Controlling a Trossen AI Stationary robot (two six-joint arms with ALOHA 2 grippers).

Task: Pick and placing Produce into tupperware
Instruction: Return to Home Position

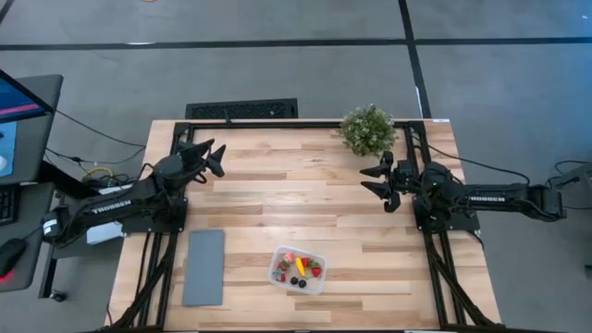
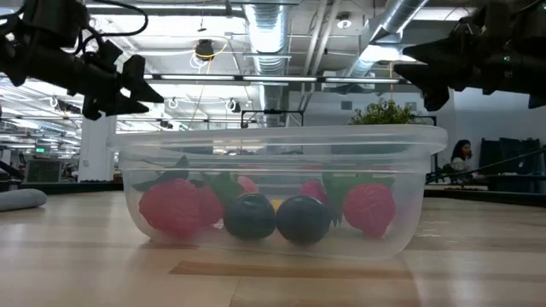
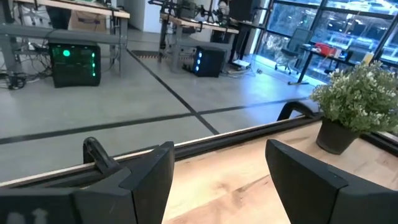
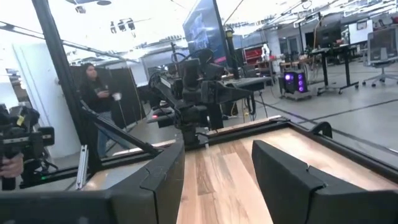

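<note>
The left claw point(image 1: 209, 157) hangs above the desk point(image 1: 277, 203) with its fingers spread wide and nothing between them. Through the gap, the left wrist view shows bare wood, the desk's rail and the room beyond. The right claw point(image 1: 376, 180) hangs across the desk from it, well apart, also spread wide and empty.

The tupperware point(image 2: 281, 149) sits on the desk, lower than both claws and well apart from each. From the left claw it lies off toward the right claw's side. From both claws it lies toward the desk edge opposite the potted plant point(image 1: 367, 129). No finger touches it.

All the produce that shows lies inside the container. Red strawberries point(image 2: 171, 209) rest against its two ends, and two black berries point(image 2: 250, 217) sit side by side, touching, between them. A yellow piece point(image 1: 300, 265) lies in the middle, mostly hidden behind the berries in the low view.

The potted plant stands just beside the right claw, at the desk's edge. A flat grey slab point(image 1: 203, 266) lies on the left claw's side of the tupperware, near it but apart — and well clear of the left claw itself. In the right wrist view a person point(image 4: 93, 87) stands in the room beyond the desk.
</note>
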